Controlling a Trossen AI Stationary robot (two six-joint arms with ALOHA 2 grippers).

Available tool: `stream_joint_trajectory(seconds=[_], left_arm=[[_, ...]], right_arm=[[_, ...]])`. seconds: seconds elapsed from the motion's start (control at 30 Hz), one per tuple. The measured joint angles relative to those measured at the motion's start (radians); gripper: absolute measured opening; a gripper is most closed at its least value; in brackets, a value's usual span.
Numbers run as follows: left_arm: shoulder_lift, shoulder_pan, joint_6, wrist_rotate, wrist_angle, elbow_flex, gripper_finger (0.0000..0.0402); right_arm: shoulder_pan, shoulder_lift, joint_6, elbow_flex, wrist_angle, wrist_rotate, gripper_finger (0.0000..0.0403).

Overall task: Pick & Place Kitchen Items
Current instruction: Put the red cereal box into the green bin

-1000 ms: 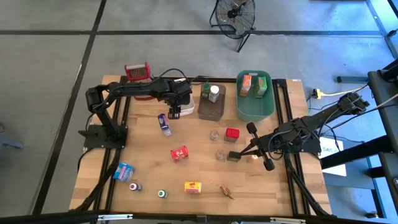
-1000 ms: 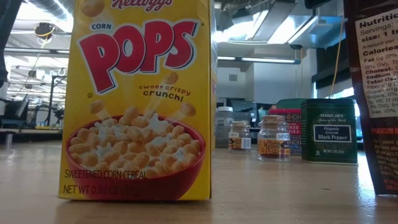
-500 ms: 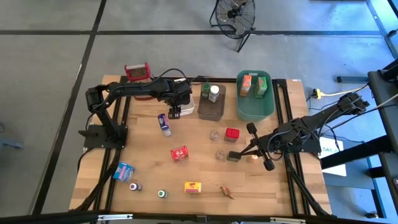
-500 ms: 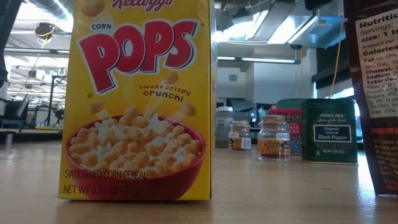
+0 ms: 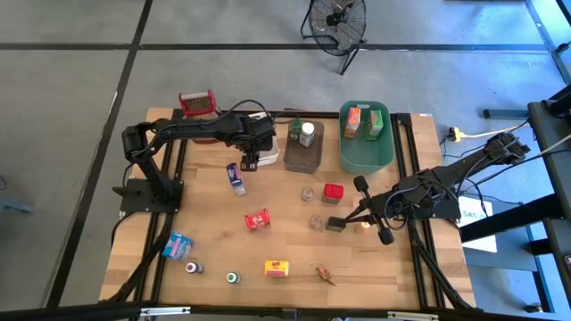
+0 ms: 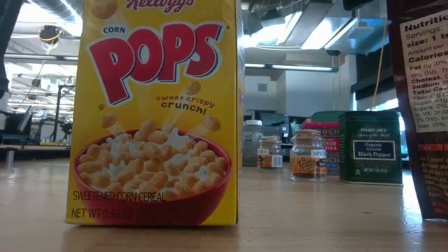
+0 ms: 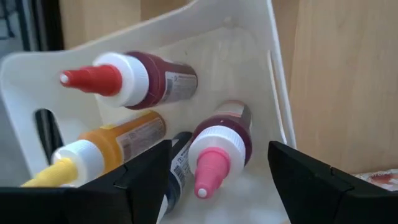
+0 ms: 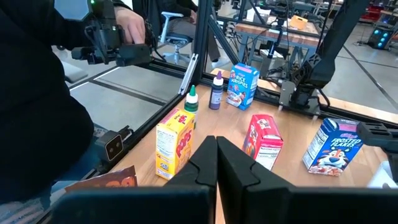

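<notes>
My left gripper (image 5: 251, 161) hovers over the white tub (image 7: 249, 56) at the table's far left, open. Its fingers stand on either side of a pink-capped bottle (image 7: 217, 149), which lies in the tub beside red-capped (image 7: 124, 78) and yellow-capped (image 7: 93, 152) bottles. My right gripper (image 5: 346, 218) is high over the table's right middle, shut (image 8: 216, 149), pointing toward the left edge. A dark tin (image 5: 334, 223) stands well below its fingertips. On the table are a Frosted Flakes box (image 5: 235, 177), a red box (image 5: 257, 219), a blue box (image 5: 177, 245) and a Corn Pops box (image 5: 277, 267). My right gripper's shut fingers end right at the dark tin (image 5: 334, 223) in the high view. They are well above it, and the right wrist view shows nothing between them.
A brown tub (image 5: 303, 153) holding bottles and a green tub (image 5: 366, 147) holding boxes sit at the far edge. The red-topped mesh thing (image 5: 198, 102) is at the far left. A red tin (image 5: 333, 192), small jars (image 5: 308, 193), two tiny bottles (image 5: 193, 267) and a brown packet (image 5: 326, 275) lie scattered.
</notes>
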Motion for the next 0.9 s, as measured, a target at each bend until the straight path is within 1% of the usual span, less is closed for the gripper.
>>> stream_joint_trajectory(seconds=[0.13,0.27,0.37,0.43,0.53,0.73,0.8,0.9], left_arm=[[-0.022,-0.014,-0.006,-0.017,-0.007,0.0,0.026],[-0.051,-0.029,-0.007,-0.022,-0.014,0.0,0.0262],[-0.077,-0.038,-0.008,-0.031,-0.015,0.0,0.0262],[-0.096,-0.043,-0.008,-0.036,-0.016,0.0,0.0262],[-0.124,-0.051,-0.029,-0.042,-0.018,0.0,0.026],[-0.199,-0.091,-0.093,-0.043,-0.074,0.0,0.0262],[-0.234,-0.109,-0.129,-0.043,-0.106,0.0,0.0262],[-0.292,-0.143,-0.185,-0.043,-0.151,0.0,0.026]], right_arm=[[0.0,0.0,0.024,0.0,0.01,0.001,0.0003],[0.0,0.002,0.041,0.0,0.012,0.039,0.0005],[0.0,0.02,0.041,0.0,0.011,0.077,0.002],[0.0,0.037,0.034,0.0,0.017,0.085,0.004],[0.0,0.067,0.017,-0.001,0.029,0.106,0.0081],[0.0,0.103,0.044,0.001,0.043,0.191,0.0164],[0.0,0.108,0.056,0.01,0.032,0.213,0.0185],[0.0,0.107,0.074,0.049,-0.032,0.223,0.0208]])
